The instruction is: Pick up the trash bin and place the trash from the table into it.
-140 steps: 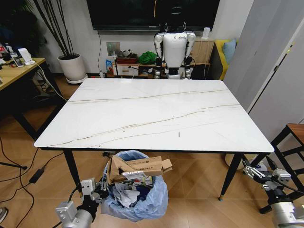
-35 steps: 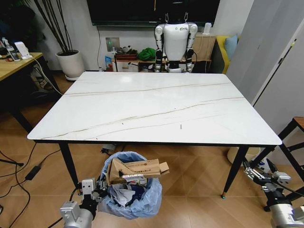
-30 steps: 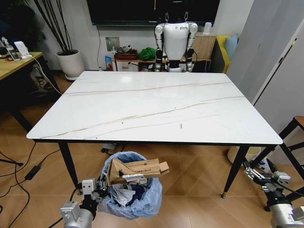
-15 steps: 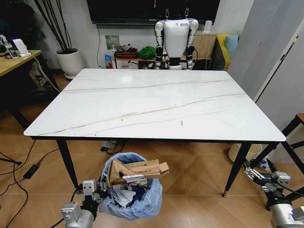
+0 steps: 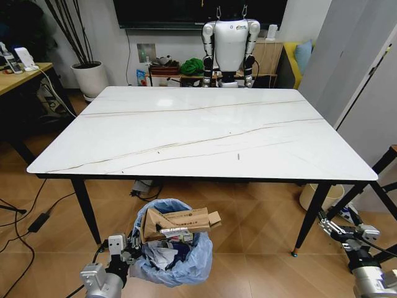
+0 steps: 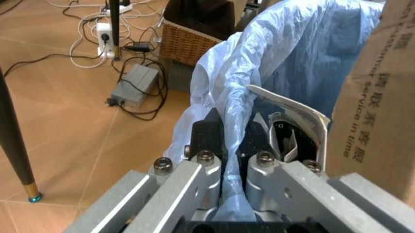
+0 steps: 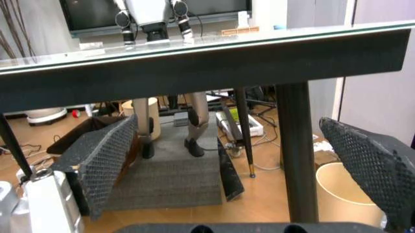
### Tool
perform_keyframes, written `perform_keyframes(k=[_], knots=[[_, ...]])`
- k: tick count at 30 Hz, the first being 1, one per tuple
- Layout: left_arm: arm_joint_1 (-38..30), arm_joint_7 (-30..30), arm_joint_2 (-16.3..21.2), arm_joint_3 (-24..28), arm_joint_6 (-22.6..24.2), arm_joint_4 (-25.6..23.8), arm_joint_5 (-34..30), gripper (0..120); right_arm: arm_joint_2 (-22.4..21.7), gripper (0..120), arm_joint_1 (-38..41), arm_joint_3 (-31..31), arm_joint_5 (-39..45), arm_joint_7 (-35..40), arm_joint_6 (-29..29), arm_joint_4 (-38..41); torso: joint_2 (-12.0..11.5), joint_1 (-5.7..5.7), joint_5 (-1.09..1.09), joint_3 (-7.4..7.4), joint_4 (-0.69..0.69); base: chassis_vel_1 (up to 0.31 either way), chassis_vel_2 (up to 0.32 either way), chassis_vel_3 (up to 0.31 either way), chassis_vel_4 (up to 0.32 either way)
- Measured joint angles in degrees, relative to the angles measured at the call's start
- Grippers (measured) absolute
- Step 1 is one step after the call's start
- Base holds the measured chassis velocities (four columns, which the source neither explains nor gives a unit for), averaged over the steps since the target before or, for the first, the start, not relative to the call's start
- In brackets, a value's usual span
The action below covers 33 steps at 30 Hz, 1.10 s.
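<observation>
Left gripper point(image 6: 224, 145) is down low by the floor, fingers pinched tight on the crinkled blue bag at the rim of the trash bin point(image 5: 173, 251). The bin sits right against it, on its inner side, just in front of the table's near edge. The trash point(image 5: 178, 225) is piled inside, a brown cardboard box poking out on top with white papers under it. The table point(image 5: 198, 133) stands just beyond. Over on the other side, the right gripper point(image 5: 343, 231) hangs low near the table's front right leg, fingers spread wide, holding nothing, well apart from the bin.
</observation>
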Motion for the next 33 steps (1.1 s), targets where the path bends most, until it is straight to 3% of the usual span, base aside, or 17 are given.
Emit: perform_keyframes(k=[33], knots=[[-0.79,0.08,-0.68,0.56,0.15,1.21,-0.57,0,0.0,100,0.0,0.0,0.0,0.0,0.0,0.0,-8.11,-3.42,0.0,-4.69,0.0,0.0,0.0,0.0,0.0]])
